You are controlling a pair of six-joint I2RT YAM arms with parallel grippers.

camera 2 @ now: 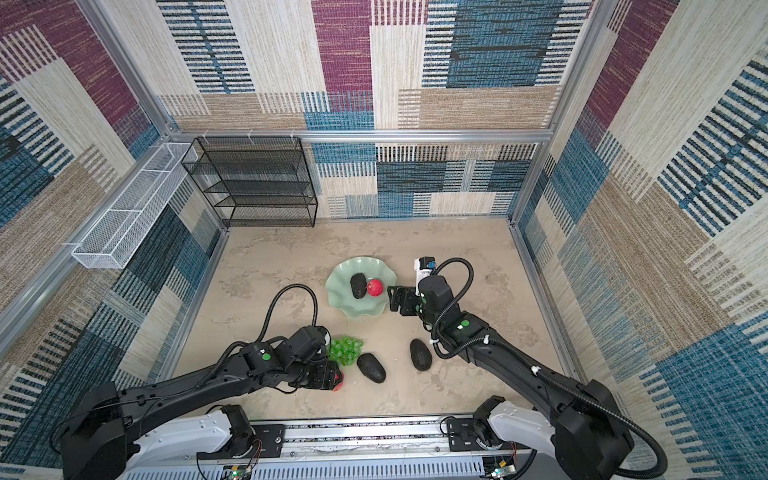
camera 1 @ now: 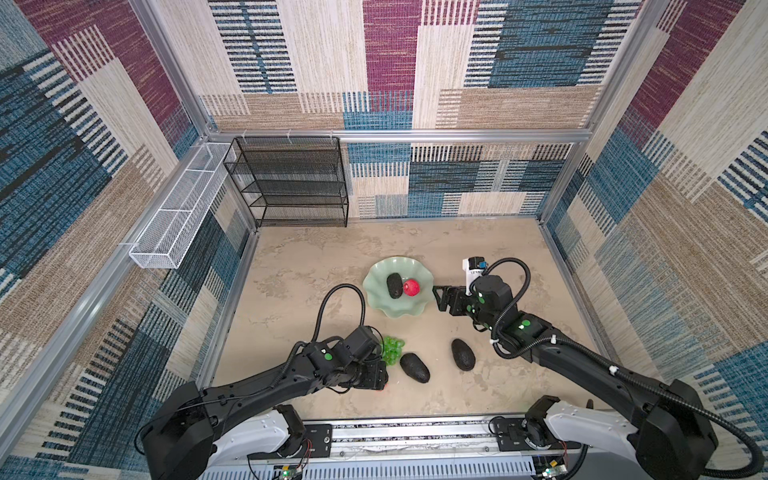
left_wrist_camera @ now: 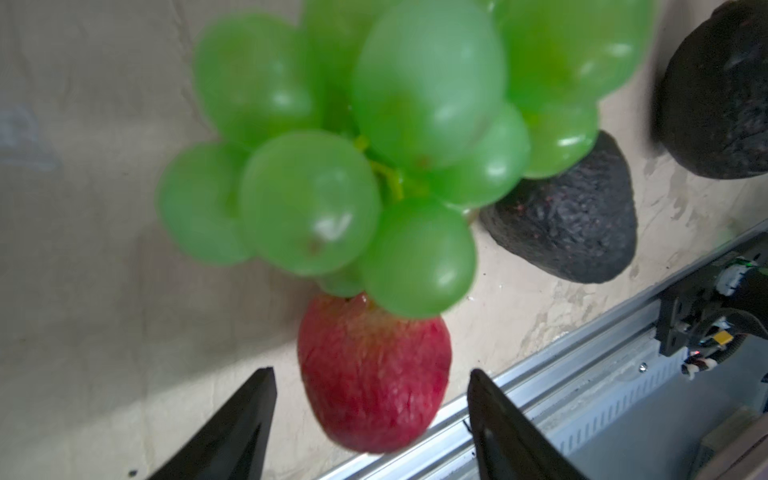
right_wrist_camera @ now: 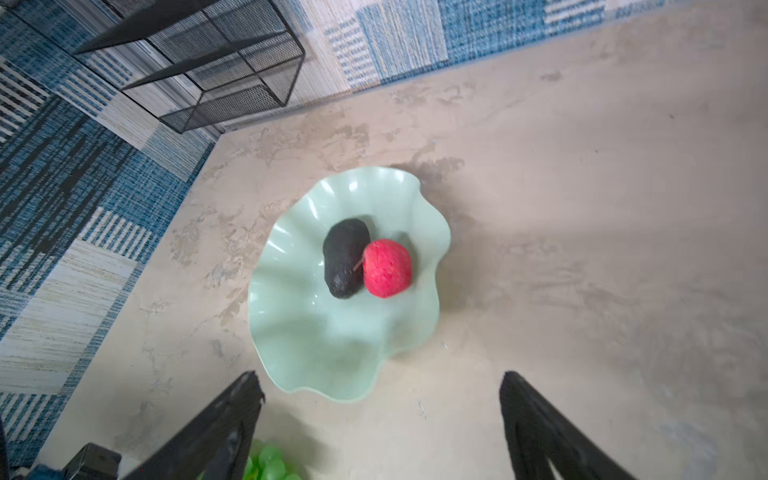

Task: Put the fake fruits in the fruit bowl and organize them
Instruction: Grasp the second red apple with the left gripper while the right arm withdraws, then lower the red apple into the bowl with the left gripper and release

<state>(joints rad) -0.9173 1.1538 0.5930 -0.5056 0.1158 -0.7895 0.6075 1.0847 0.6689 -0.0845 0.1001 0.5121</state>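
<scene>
Left wrist view: the left jaws stand apart around a red fruit at the near edge of the counter, not gripping, with the grapes just beside it. An off-centre squeeze could squirt it onto the rail or snag the grapes. The right jaws, apart and empty, hang right of the fruit bowl, which holds an avocado and a second red fruit.
</scene>
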